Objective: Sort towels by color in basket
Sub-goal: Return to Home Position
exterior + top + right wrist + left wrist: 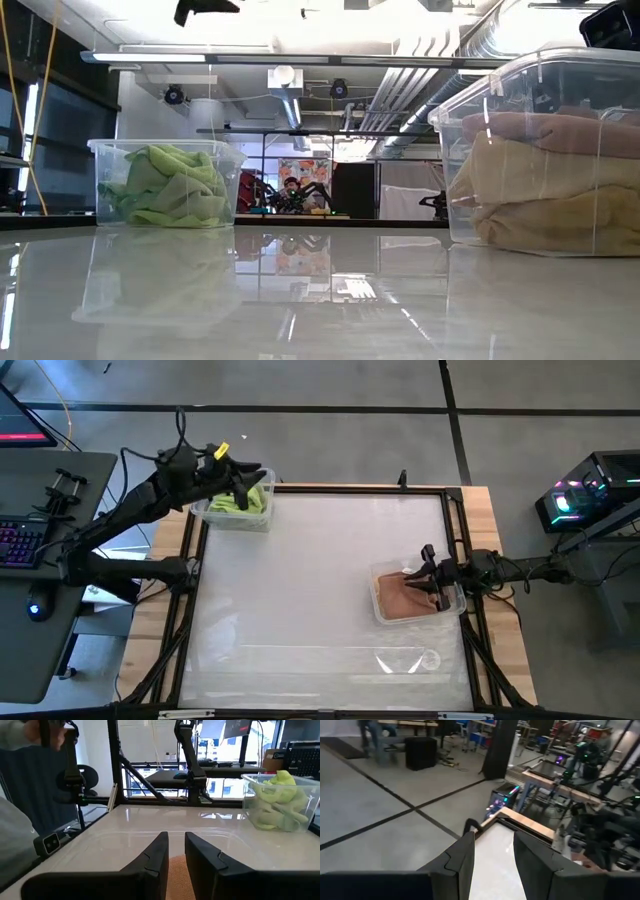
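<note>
Green towels lie heaped in a clear bin at the table's far left; they also show in the right wrist view. Pink, peach and mustard towels lie stacked in a second clear bin at the right. My left gripper hovers above the green bin, mostly shut and empty. My right gripper hovers above the right bin, with its fingers a narrow gap apart and nothing between them. A peach towel shows below them.
The white table top between the two bins is bare. A clear plastic piece lies near the front edge. A black frame runs along the table's sides. A desk with a keyboard stands to the left.
</note>
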Robot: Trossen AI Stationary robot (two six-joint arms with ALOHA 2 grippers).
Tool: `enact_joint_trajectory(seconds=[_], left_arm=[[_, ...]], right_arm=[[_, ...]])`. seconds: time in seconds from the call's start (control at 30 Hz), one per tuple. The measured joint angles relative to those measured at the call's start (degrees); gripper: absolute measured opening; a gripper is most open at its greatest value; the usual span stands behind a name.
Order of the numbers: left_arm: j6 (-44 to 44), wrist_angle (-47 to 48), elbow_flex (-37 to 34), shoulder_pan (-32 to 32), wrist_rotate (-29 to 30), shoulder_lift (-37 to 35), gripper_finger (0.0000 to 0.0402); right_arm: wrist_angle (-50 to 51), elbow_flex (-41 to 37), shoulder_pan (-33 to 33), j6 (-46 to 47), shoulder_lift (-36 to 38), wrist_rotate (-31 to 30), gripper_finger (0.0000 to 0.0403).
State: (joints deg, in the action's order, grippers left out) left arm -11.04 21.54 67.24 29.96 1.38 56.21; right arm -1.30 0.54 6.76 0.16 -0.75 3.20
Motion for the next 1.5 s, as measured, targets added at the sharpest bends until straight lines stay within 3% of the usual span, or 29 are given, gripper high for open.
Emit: enact_joint_trajectory(seconds=[0.53, 0.67, 0.73, 0.83, 0.93, 1.23, 1.33, 1.5], left_arm=[[-1.81, 0.08, 0.00, -2.44, 0.32, 0.04, 0.0122], [-20.71, -2.28, 0.00, -4.95, 3.40, -0.36, 0.0122], [-24.94, -2.52, -1.18, -7.37, 6.90, -1.54, 0.0122], [-26.19, -4.22, -6.26, -13.17, 11.02, -4.42, 0.0122], [-24.55, -11.33, -14.40, -19.24, 11.31, -9.58, 0.0122], [-6.05, -55.59, -42.60, -29.14, 9.57, -26.92, 0.0122], [-2.94, -59.26, -48.18, -30.56, 6.00, -32.71, 0.0122], [-2.81, -58.41, -55.25, -31.32, 5.73, -42.82, 0.0122]], right_arm=[[-0.07, 0.00, 0.00, 1.36, 0.02, 0.00, 0.0059], [-0.07, 0.00, 0.00, 1.36, 0.02, 0.00, 0.0059], [-0.07, 0.00, 0.00, 1.36, 0.02, 0.00, 0.0059], [-0.07, 0.00, 0.00, 1.34, 0.02, 0.00, 0.0059], [-0.04, 0.00, 0.00, 1.36, 0.02, 0.00, 0.0059], [0.00, 0.00, 0.00, 1.34, 0.02, 0.00, 0.0059], [0.02, 0.00, 0.00, 1.35, 0.02, 0.00, 0.0059], [0.02, 0.00, 0.00, 1.35, 0.02, 0.00, 0.0059]])
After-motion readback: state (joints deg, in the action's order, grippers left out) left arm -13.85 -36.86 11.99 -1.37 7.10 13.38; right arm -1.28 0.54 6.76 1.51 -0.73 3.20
